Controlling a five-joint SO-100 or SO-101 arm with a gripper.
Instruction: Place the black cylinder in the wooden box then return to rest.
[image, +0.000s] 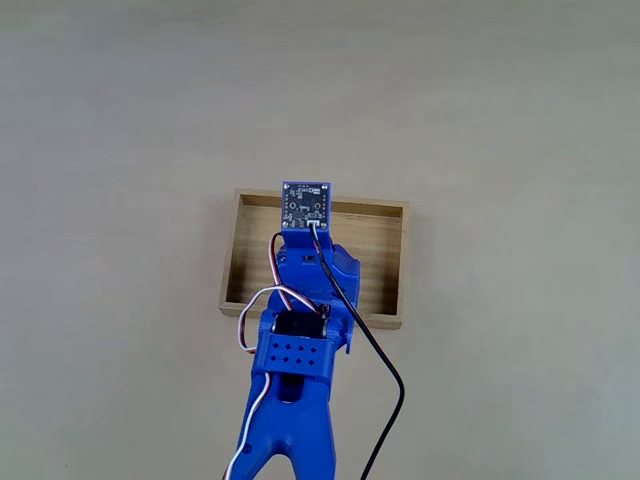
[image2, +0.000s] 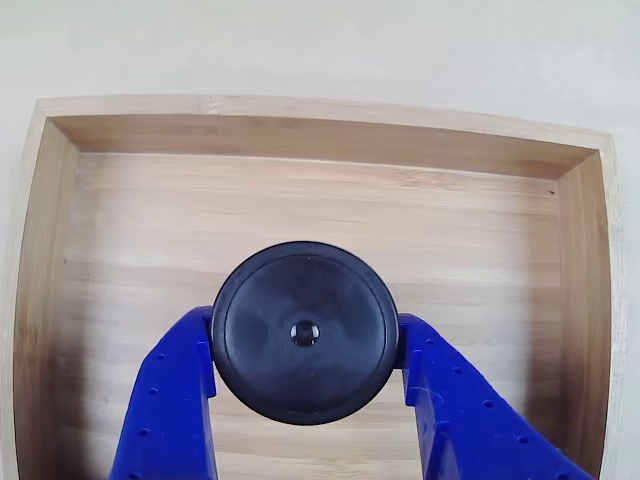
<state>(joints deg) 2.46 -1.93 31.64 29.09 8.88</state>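
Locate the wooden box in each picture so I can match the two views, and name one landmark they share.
Fixed view: the wooden box lies mid-frame on the pale table, partly covered by the blue arm.
Other view: the wooden box spans nearly the whole frame, its floor behind the black cylinder held by the gripper.
Shared landmark: the box's far wall.

Grained wooden box (image2: 330, 215); smooth, faintly glossy black cylinder (image2: 304, 333)

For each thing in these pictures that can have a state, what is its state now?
black cylinder: clamped between the blue fingers, over the box floor.
gripper: shut on the cylinder.
wooden box: open on top, nothing seen lying inside.
arm: stretched out over the box.
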